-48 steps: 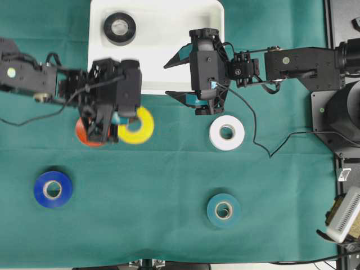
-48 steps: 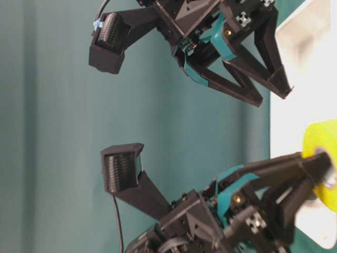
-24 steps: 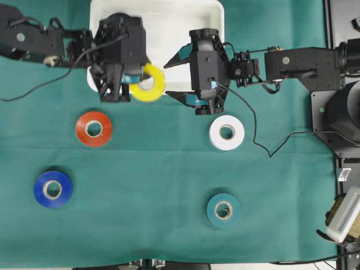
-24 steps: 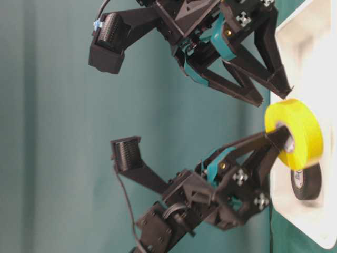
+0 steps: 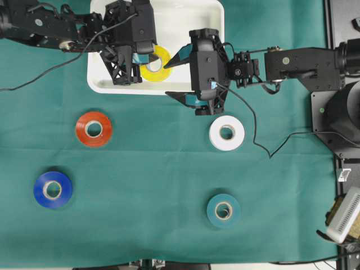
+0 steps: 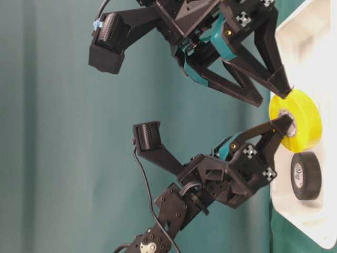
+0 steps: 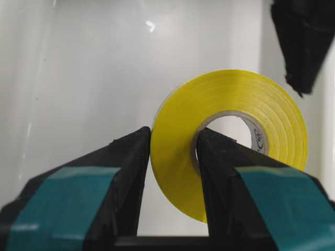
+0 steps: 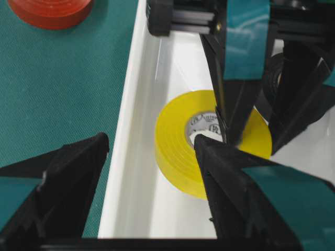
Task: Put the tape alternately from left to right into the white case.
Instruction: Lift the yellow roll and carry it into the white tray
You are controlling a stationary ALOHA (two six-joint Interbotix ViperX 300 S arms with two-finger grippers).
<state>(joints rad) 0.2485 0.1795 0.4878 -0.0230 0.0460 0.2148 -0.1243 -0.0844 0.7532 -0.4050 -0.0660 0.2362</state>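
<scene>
My left gripper is shut on the wall of the yellow tape, one finger inside its core. It holds the roll tilted over the floor of the white case; I cannot tell whether the roll touches the floor. A black tape lies in the case, hidden overhead by the left arm. My right gripper stands open and empty over the case's front rim, right beside the yellow roll. On the cloth lie the red tape, blue tape, white tape and teal tape.
A green cloth covers the table. The right arm's cable trails over the cloth past the white roll. Dark equipment and a base plate stand along the right edge.
My left gripper lifted the yellow roll from beside the red roll and carried it back into the case. The right arm has not moved.
</scene>
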